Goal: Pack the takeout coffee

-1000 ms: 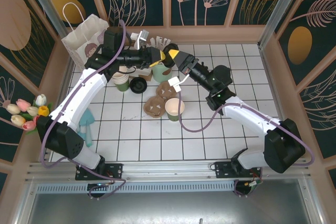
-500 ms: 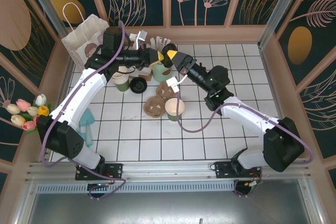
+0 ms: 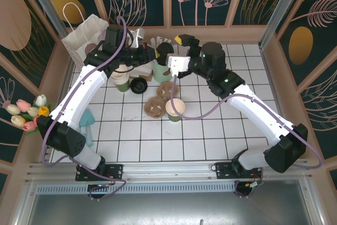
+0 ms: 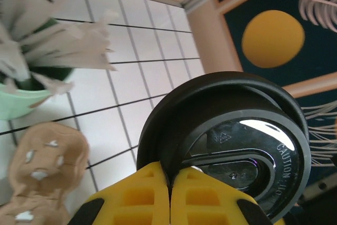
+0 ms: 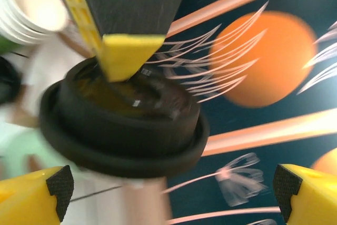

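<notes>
The left gripper [image 4: 169,185] is clamping its yellow fingertips together on the rim of the black lid [image 4: 231,146]. It is pinching only the edge, and the lid is filling the lower right of the left wrist view. The right gripper [image 5: 171,197] is standing with its jaws wide apart, one finger at each lower corner of its own view, gripping nothing. The lid is showing just above them, left of centre.

In the overhead view the takeout coffee cup [image 3: 175,108] is standing open and upright at the middle of the bench [image 3: 226,130], just beside the brown cardboard carriers [image 3: 158,104]. It is well apart from the lid, which is being held at the upper middle.

The lid is probably heading for the cup. Doing this well is meaning levelling the lid, centring it over the mouth and pressing evenly, since an edge pinch is likely letting it swivel.
</notes>
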Controlling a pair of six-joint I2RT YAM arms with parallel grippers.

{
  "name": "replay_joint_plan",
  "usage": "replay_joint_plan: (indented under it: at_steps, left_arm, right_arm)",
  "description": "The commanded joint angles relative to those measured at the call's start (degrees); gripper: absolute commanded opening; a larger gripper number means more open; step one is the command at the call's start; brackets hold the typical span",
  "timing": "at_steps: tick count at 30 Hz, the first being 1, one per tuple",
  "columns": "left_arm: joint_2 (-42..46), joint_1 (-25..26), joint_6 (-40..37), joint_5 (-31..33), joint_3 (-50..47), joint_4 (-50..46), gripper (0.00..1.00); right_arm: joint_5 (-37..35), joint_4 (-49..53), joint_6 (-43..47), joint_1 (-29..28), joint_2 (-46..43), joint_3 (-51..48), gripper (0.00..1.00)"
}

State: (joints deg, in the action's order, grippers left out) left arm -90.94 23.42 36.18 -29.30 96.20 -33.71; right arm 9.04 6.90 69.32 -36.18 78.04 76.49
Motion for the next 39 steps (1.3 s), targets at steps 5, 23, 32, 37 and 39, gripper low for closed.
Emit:
replay_joint_plan:
  at_steps: [5, 23, 32, 37, 39]
  left_arm:
    - [0.39, 0.11, -4.46, 8.69, -3.37, -5.27, 0.0]
    - [5.82, 9.39, 0.08, 11.14, -14.65, -9.25, 0.0]
    - [6.97, 16.28, 8.89, 13.36, -22.64, -3.61, 0.0]
    - [4.94, 19.09, 10.89, 15.98, -22.88, -3.1, 0.0]
    - [4.43, 19.29, 10.85, 16.76, -22.39, -3.92, 0.0]
  right_arm:
    - [8.72, -2.63, -45.48, 1.98, -8.63, -10.03, 0.99]
    - [5.3, 4.3, -104.07, 7.71, -10.52, -19.6, 0.99]
    - [12.39, -0.23, -106.5, 8.22, -13.93, -29.49, 0.96]
    - [17.07, -3.2, -106.66, 9.18, -15.25, -34.56, 0.87]
    - [19.09, -2.07, -105.84, 10.1, -15.24, -35.36, 0.86]
